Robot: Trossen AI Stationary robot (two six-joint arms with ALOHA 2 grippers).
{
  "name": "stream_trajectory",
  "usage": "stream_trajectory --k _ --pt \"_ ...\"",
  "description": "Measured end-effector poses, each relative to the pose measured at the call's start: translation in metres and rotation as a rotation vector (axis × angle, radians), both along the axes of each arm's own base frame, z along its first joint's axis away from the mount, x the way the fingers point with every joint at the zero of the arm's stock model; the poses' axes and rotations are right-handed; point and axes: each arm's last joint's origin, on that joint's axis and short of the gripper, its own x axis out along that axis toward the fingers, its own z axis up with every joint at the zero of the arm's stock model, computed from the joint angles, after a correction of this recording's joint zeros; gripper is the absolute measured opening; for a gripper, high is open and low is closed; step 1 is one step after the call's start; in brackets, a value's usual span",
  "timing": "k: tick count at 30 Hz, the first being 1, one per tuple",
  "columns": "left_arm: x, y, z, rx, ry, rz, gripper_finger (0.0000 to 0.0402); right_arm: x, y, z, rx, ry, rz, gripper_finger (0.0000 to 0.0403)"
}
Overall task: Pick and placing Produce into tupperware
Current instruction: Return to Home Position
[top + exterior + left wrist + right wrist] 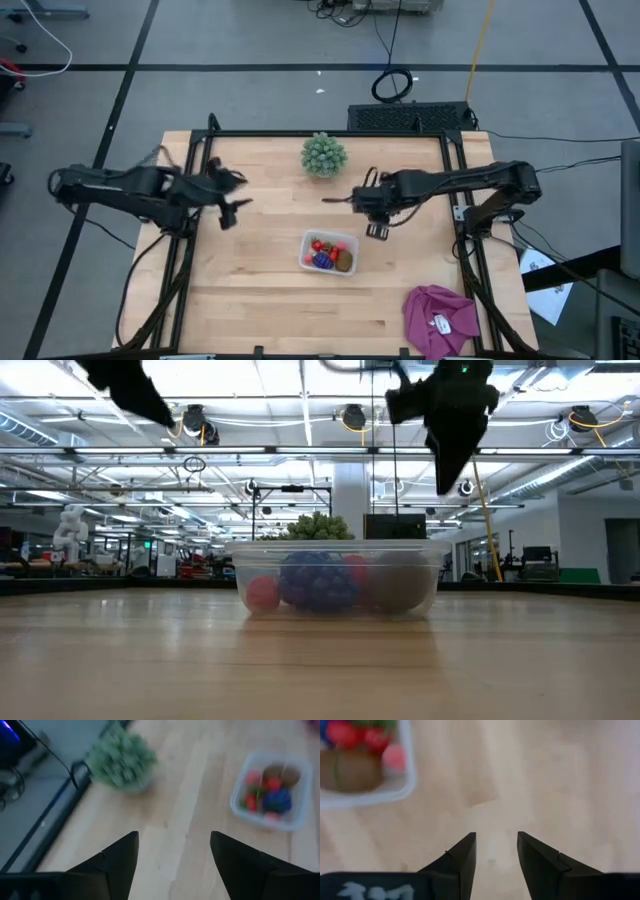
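Both pairs of my jaws hang open and empty above the table [250, 290]: left gripper [236, 197] wide, right gripper [376, 229] narrower. Between them, nearer my right jaws, sits the tupperware [304, 252], holding the produce [330, 255].

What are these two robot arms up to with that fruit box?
The job is packing produce. The small clear plastic container already holds red strawberry-like pieces, a purple grape cluster and a brown kiwi-like oval. Neither dark arm holds anything: the left claw and the right claw are both open, raised above the wooden table either side of the container.
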Motion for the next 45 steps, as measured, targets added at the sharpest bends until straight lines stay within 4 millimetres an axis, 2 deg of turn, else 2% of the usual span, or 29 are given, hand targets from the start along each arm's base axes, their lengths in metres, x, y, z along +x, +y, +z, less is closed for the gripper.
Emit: stream_trajectory --k 4,8,11,14,16,19,23,27,33,37,45 --pt "-0.038 0.006 0.03 -0.003 -0.156 0.014 0.0253 -0.028 -0.005 0.041 -0.127 -0.154 -0.037 0.0132" --pt "-0.089 0.013 0.047 -0.019 -0.283 0.043 0.0253 -0.071 -0.005 0.088 -0.136 -0.383 -0.075 0.0132" --pt "-0.123 0.017 0.047 -0.064 -0.378 0.064 0.0253 -0.111 0.001 0.117 -0.106 -0.582 -0.054 0.0132" --pt "-0.14 0.018 0.036 -0.098 -0.424 0.056 0.0253 -0.145 0.009 0.127 -0.054 -0.812 -0.001 0.0132" --pt "-0.145 0.018 0.025 -0.124 -0.431 0.047 0.0253 -0.159 0.014 0.121 -0.021 -0.97 0.056 0.0132" --pt "-0.142 0.018 0.005 -0.164 -0.424 0.059 0.0253 -0.174 0.019 0.091 0.028 -1.15 0.115 0.0132" --pt "-0.127 0.015 -0.018 -0.206 -0.464 0.054 0.0253 -0.189 0.019 0.036 0.098 -1.21 0.102 0.0132" --pt "-0.109 0.012 -0.033 -0.231 -0.498 -0.003 0.0253 -0.199 0.018 0.003 0.131 -1.318 0.103 0.0132" --pt "-0.084 0.008 -0.057 -0.259 -0.478 -0.035 0.0253 -0.204 0.016 -0.024 0.106 -1.441 0.125 0.0132" --pt "-0.071 0.007 -0.072 -0.213 -0.476 -0.027 0.0253 -0.204 0.014 -0.041 0.093 -1.416 0.111 0.0132" --pt "-0.068 0.018 -0.067 -0.048 -0.526 0.105 0.0253 -0.212 0.005 -0.04 0.0 -1.479 0.092 0.0132"
